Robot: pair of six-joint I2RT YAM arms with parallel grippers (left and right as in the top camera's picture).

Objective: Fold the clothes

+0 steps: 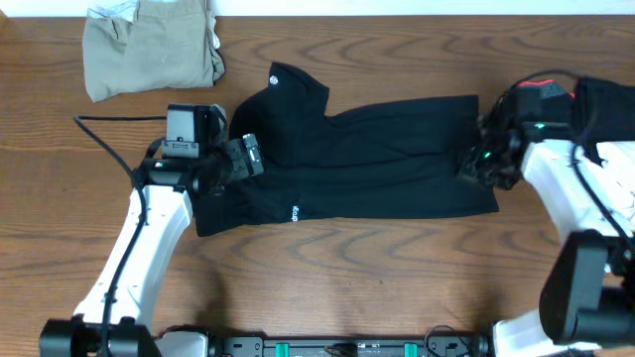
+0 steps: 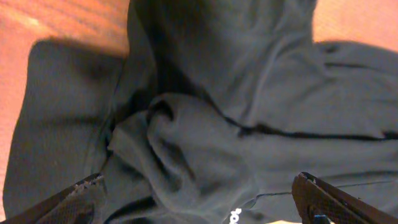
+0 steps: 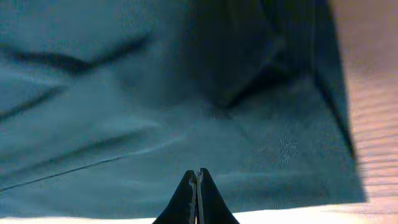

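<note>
Overhead view, and the black garment (image 1: 377,159) lies spread across the middle of the desk (image 1: 347,288), long side running 9 to 3 o'clock. A flap at its 11 o'clock corner is turned up, showing a small round white logo (image 1: 276,76). There's white print (image 1: 296,211) near the 7 o'clock edge.

Over at the garment's 9 o'clock end sits the left end effector (image 1: 243,157), right above the cloth. On the left wrist view its fingers (image 2: 74,199) are spread wide, one in each lower corner of the frame, and nothing is clamped between them. Below is a bunched hump of black fabric with folds running off toward 12 o'clock. A sliver of white lettering peeks in at the bottom edge. Wide open, that one.

Across to 3 o'clock, the right end effector (image 1: 474,159) is moving just above the garment's far edge. On the right wrist view its fingers (image 3: 186,199) are pressed tip to tip with no gap at all. Dark cloth fills nearly the whole frame just past them. Clamped tight, but I can't tell whether any fabric is pinched in there.

Elsewhere, a khaki garment (image 1: 149,55) sits crumpled at the desk's 11 o'clock corner, well apart from the black one. At 2 o'clock, by the right arm, there's another dark garment (image 1: 600,104) with a flash of red-orange beside it.
</note>
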